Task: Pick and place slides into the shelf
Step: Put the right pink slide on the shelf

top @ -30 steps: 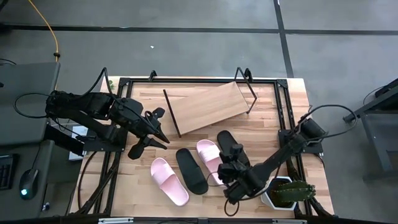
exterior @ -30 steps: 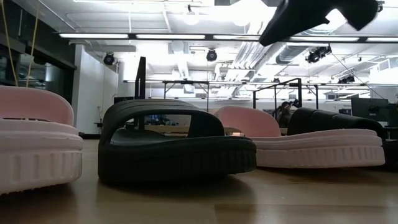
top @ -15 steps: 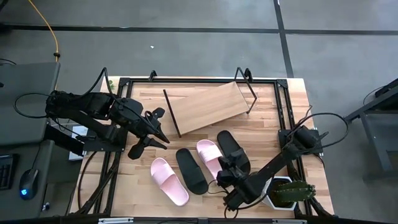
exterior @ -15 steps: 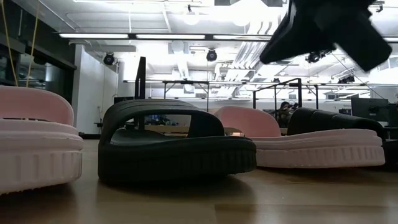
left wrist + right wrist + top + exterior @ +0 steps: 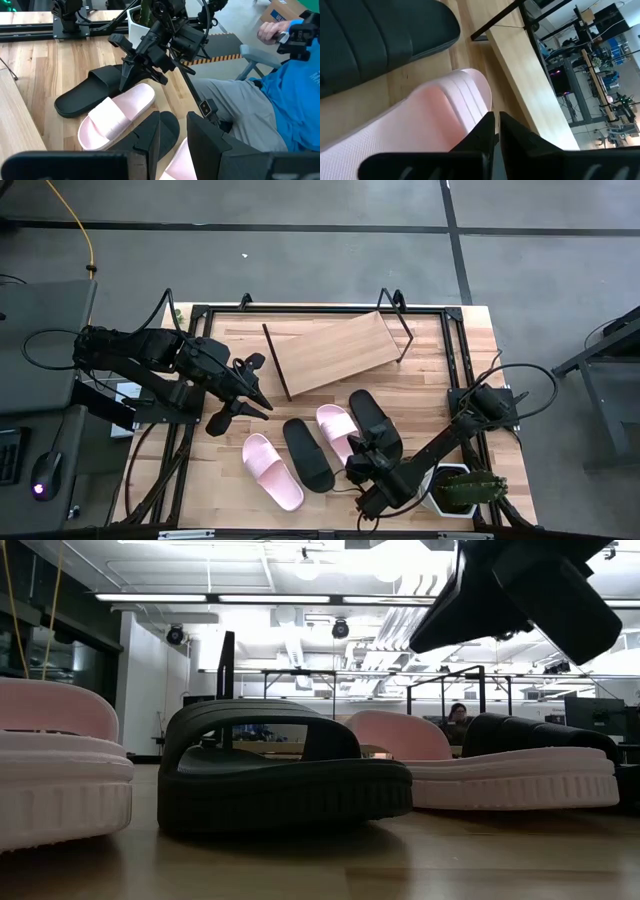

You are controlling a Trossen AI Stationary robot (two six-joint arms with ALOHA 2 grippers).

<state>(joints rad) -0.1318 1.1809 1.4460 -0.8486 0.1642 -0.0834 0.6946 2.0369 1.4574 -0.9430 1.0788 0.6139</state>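
a: where do things stand around the light wooden tilted board on its thin black wire frame (image 5: 335, 353), the shelf?

b: nothing is on it. all four rubber slides lie on the pale wooden tabletop (image 5: 430, 405) just in front of the shelf: a pale pink slide (image 5: 272, 471) farthest toward the left arm, then a black slide (image 5: 307, 454), a second pale pink slide (image 5: 338, 436), and a second black slide (image 5: 374, 420) nearest the right arm.

a: which arm is working?

b: the right tool (image 5: 362, 463) hangs low over the near end of the second pink slide, in front of the shelf. its wrist camera looks at a low slant toward that pink strap, and its fingers (image 5: 479, 131) sit nearly together with only a thin gap, holding nothing.

a: and the other one?

b: the left tool (image 5: 255, 390) waits off the shelf's left end, its fingers (image 5: 152, 142) spread apart and empty.

a: so which step is this?

b: i'd say the approach to the first pick; no slide is lifted yet. next the right tool would need to part its fingers, settle over the strap or sole edge, close, then carry the slide back to the shelf without bumping the black neighbours on either side
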